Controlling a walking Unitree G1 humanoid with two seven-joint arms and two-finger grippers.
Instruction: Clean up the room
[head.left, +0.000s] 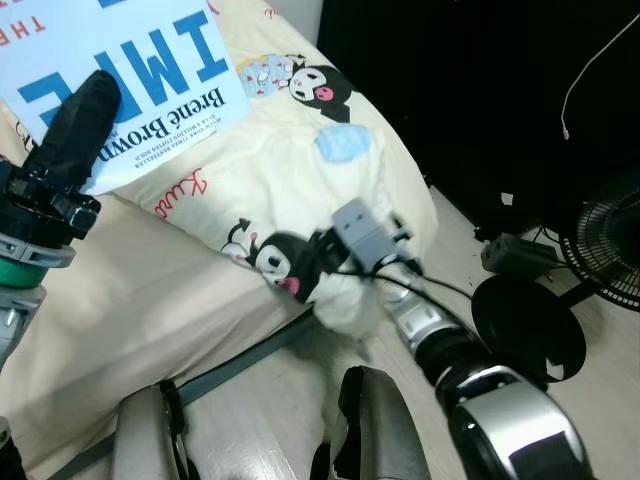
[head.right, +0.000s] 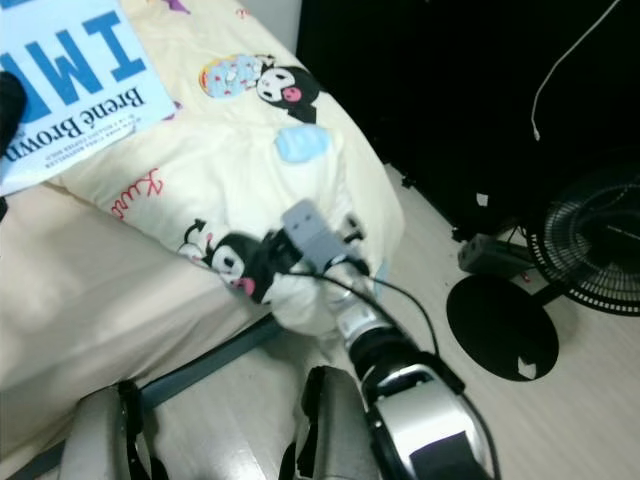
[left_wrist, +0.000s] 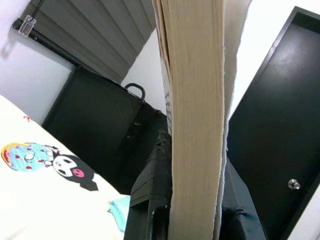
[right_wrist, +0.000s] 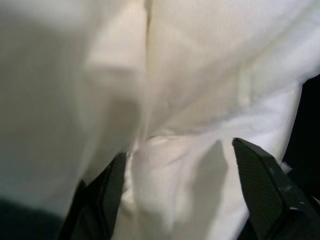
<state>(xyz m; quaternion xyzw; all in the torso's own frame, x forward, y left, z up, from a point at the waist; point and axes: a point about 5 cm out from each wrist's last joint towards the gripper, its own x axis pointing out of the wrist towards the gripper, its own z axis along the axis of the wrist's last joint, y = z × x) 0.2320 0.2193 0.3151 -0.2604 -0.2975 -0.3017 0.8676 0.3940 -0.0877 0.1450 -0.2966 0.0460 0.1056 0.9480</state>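
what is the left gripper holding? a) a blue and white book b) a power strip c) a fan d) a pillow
a: the left gripper is shut on the blue and white book, and the left wrist view shows its page edges clamped between the jaws.

On the pale blue and white book cover (head.left: 120, 70), "Brené Brown" is printed in black beneath large blue letters "IMPE". Red script beginning "Ku" is seen on the cream cartoon-printed blanket (head.left: 190, 185).

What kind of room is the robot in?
Probably a bedroom: there is a bed with a cartoon-print comforter, a black wardrobe, and a standing fan on the floor.
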